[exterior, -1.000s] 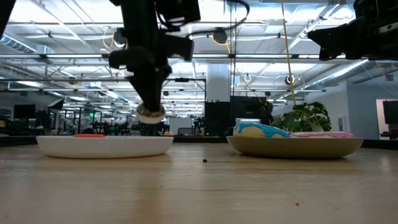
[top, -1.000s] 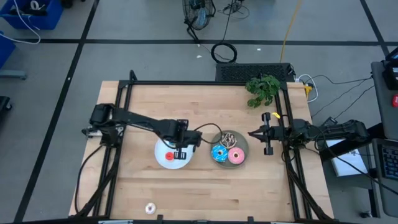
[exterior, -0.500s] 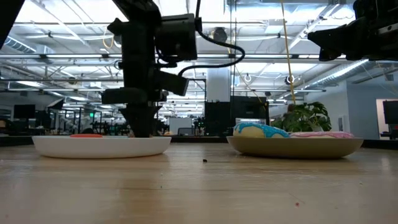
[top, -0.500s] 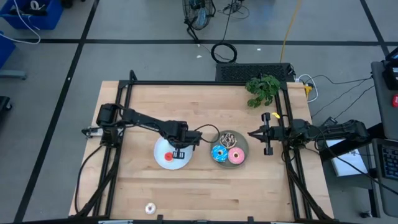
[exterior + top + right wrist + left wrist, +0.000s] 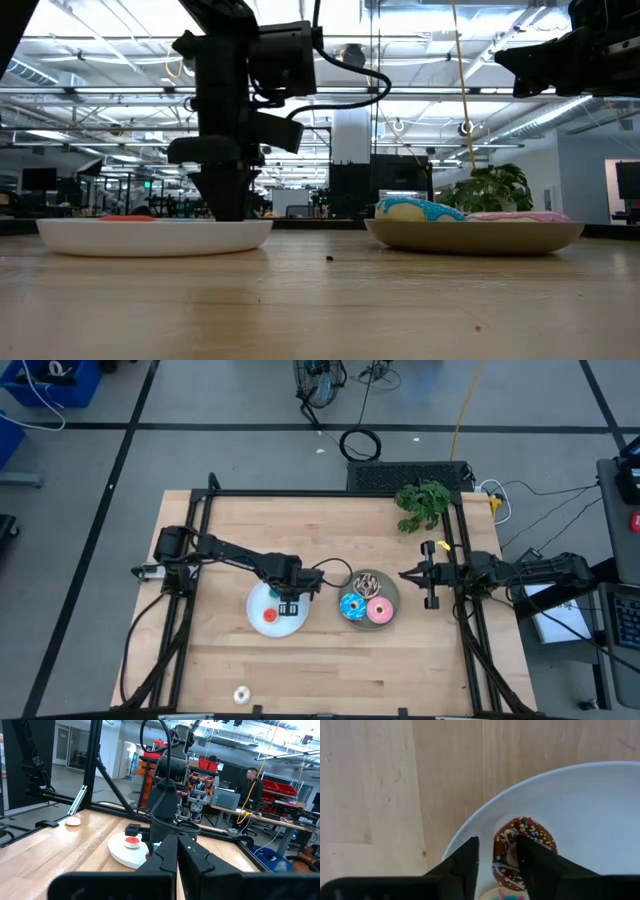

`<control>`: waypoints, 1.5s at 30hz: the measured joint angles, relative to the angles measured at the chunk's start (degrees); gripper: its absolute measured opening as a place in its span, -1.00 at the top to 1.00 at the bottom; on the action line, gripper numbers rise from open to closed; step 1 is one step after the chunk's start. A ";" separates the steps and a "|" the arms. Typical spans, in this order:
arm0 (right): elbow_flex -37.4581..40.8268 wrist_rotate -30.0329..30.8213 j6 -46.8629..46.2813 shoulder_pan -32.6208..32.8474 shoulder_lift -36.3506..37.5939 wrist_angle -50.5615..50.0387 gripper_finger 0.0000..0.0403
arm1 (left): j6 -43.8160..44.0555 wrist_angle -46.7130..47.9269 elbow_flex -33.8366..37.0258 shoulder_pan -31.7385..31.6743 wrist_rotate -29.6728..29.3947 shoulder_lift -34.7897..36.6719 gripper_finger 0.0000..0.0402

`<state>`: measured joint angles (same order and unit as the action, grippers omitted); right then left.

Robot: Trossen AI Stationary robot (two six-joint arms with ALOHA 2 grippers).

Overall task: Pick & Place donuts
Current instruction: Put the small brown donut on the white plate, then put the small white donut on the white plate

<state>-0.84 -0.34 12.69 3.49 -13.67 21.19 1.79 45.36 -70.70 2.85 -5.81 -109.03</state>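
Left claw [image 5: 289, 607]: mine, low over the white plate [image 5: 256, 600]. In my wrist view the fingers [image 5: 465, 862] stand parted around a small brown sprinkled donut [image 5: 522, 850] lying on the plate; no squeeze on it that I can see.
Step in hand: I judge this the release of that brown donut onto the white plate.
Next move: lift straight up clear of the plate rim, then go for another donut. A lone white donut [image 5: 241, 695] lies near the table's [image 5: 330, 530] front edge, well apart from both plates; a likely candidate.
White plate count: small red donut [image 5: 269, 614], the brown one under my fingers, and a pale sprinkled bit at the wrist view's edge that I cannot identify.
Grey plate [image 5: 391, 597] count: three large — blue white-drizzled donut [image 5: 353, 606], pink donut [image 5: 379, 610], brown drizzled donut [image 5: 367, 581] behind them.
Right claw [image 5: 405, 575]: closed, empty, parked just right of the grey plate.
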 joint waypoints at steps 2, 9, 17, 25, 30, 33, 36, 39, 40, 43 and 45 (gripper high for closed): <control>0.00 0.00 0.00 0.00 0.00 0.00 1.00 | 0.36 0.21 0.00 0.00 -0.02 0.00 0.24; -0.01 0.00 0.44 0.00 0.00 0.00 1.00 | 1.90 1.57 0.00 0.00 0.00 1.60 -0.01; -0.02 0.00 0.44 0.00 0.00 0.00 1.00 | 3.99 2.34 -0.02 0.00 -0.27 8.03 -0.12; -0.02 0.02 0.44 0.00 -0.01 -0.02 1.00 | 5.64 5.55 -0.02 1.95 -1.72 14.03 -0.12; -0.02 0.01 0.44 0.00 0.00 -0.02 1.00 | 7.88 6.96 -0.02 5.39 -2.42 17.44 -0.12; -0.01 0.02 0.46 0.00 -0.02 -0.02 1.00 | 8.58 8.39 -0.05 8.93 -3.83 19.17 -0.12; -0.02 0.02 0.46 0.00 -0.02 -0.06 1.00 | 11.40 11.69 -0.09 12.81 -3.69 20.11 -0.12; -0.02 0.02 0.45 0.00 -0.02 0.00 1.00 | 15.90 13.96 -0.11 16.65 -2.63 20.55 -0.12; 0.00 0.02 0.42 -0.01 -0.02 0.19 1.00 | 17.57 14.52 -0.11 18.09 -2.12 20.44 -0.12; 0.00 0.09 0.13 0.00 0.00 1.14 1.00 | 22.93 15.19 -0.09 22.45 -0.25 20.25 -0.12; -0.02 0.11 0.09 0.00 0.00 1.32 1.00 | 26.42 15.16 -0.11 25.14 0.81 20.09 -0.12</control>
<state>-0.86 -0.23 12.78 3.49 -13.67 22.51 28.20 60.52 -70.81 27.99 -5.00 -88.94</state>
